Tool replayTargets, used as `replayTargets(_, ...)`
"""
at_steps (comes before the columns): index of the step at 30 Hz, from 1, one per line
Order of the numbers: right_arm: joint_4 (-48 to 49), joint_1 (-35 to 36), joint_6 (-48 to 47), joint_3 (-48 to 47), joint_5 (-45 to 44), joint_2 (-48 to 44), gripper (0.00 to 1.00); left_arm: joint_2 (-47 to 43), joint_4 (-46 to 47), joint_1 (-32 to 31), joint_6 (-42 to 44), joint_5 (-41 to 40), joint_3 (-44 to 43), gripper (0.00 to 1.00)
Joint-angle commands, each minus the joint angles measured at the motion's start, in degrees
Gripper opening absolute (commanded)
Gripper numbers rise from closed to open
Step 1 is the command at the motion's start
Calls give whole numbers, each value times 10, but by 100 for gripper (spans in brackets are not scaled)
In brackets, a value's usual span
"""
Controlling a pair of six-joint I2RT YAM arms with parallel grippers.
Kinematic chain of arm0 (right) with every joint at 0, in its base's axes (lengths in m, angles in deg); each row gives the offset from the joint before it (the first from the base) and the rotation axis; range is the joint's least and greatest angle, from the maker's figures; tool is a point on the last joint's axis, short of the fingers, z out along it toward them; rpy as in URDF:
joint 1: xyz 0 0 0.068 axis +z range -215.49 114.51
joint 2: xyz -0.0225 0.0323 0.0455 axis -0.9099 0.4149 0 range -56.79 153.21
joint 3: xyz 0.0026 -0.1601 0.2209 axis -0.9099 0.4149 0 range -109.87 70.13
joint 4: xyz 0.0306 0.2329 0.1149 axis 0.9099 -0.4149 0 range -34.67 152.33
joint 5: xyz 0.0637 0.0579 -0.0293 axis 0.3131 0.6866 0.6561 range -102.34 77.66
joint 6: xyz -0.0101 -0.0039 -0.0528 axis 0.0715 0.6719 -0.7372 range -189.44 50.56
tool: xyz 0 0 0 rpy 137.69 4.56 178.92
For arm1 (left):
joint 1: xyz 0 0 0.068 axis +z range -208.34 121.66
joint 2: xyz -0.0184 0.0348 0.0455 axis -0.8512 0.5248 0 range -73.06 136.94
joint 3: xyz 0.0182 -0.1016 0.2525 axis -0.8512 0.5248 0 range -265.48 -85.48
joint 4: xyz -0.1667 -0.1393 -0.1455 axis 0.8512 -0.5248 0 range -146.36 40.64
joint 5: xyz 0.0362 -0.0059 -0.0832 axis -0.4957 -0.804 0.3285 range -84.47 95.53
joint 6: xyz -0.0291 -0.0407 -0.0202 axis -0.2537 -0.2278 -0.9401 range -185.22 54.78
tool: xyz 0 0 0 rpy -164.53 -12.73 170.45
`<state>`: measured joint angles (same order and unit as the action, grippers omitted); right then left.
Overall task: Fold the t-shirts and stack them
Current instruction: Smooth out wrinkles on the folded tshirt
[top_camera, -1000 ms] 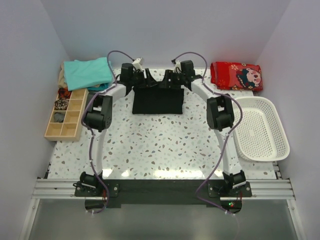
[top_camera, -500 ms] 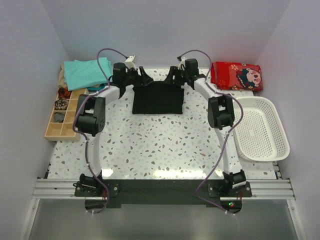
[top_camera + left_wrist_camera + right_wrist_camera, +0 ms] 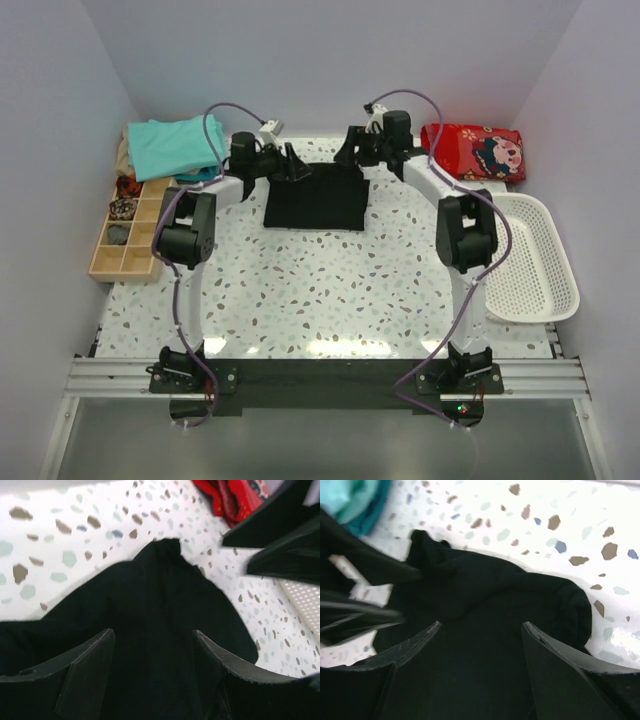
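While both my arms reach to the far side of the tabletop (image 3: 330, 290), the overhead view has my left gripper (image 3: 298, 172) at the far-left corner of the black t-shirt (image 3: 317, 205) and my right gripper (image 3: 345, 155) at its far-right corner. The shirt lies as a dark rectangle, spreading from under both grippers back toward my bases. Out to the left of my left gripper sit the folded teal t-shirts (image 3: 175, 145), and nearer my base on that side is a wooden compartment tray (image 3: 95, 262). Just right of my right gripper there's a red patterned cloth (image 3: 472, 150), with a white basket (image 3: 520, 260) nearer my base than that.

Over to the left wrist: my left gripper (image 3: 153, 632) is spread wide, nothing pinched, and the black t-shirt (image 3: 150, 585) fills the space beneath and between the jaws, a rumpled peak of cloth just ahead of them. Ahead and to the right, blurred, are my right gripper's fingers (image 3: 280, 525), with the red cloth (image 3: 235, 500) beyond them and a bit of the basket (image 3: 300, 595) at the right edge.

Now the right wrist: my right gripper (image 3: 481, 626) is also gaping, jaws apart over the black t-shirt (image 3: 490, 590), whose bunched edge lies just ahead on the speckled tabletop. Off to the left come my left gripper's fingers (image 3: 375, 565), and past them, up in the corner, the teal t-shirts (image 3: 355, 505).
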<state>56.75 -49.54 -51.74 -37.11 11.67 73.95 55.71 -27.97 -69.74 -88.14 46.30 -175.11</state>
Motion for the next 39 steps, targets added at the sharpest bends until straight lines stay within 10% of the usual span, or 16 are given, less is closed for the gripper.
replayTargets(1,36,5,4,34,45,-77,68,49,-36,1,26,5,-35,67)
replayTargets(18,-26,26,25,138,65,-36,67,71,-64,17,55,-42,-87,68)
replayTargets(39,-51,37,-52,310,-89,-243,67,73,-113,46,75,-133,-111,70)
